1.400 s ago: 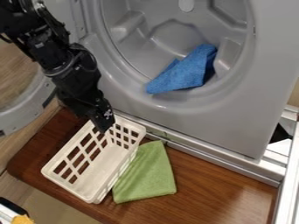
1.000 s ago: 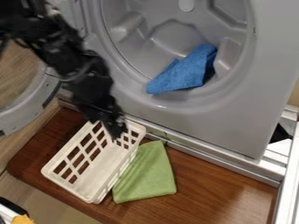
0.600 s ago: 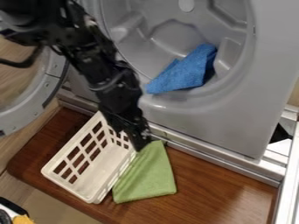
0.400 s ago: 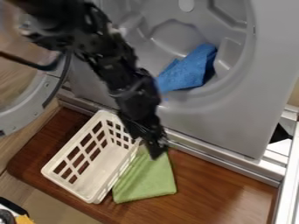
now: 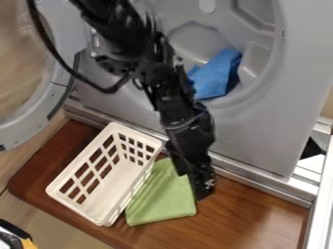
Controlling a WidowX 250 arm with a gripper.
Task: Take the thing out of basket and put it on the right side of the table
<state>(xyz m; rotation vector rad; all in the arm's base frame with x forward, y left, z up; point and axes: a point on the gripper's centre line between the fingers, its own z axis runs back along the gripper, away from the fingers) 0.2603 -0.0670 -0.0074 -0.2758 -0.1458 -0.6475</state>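
The gripper (image 5: 197,182) hangs over the right edge of the green cloth (image 5: 159,202); whether it touches the cloth cannot be told. That cloth lies on the brown wooden table (image 5: 244,216), along the right side of the white plastic basket (image 5: 81,209) and outside it. The basket is slatted and stands at a slant on the table's left part, with its bare white bottom in sight. No object can be seen between the gripper and the cloth.
A blue cloth (image 5: 216,75) lies in the grey drum opening behind the arm. The grey machine front (image 5: 260,131) and a metal rail (image 5: 260,186) border the table's back. A round door (image 5: 55,97) stands open at the left.
The arm and gripper have swung right and toward the front, from above the basket's back end, across the green cloth to its right edge. Basket and cloths have not moved.
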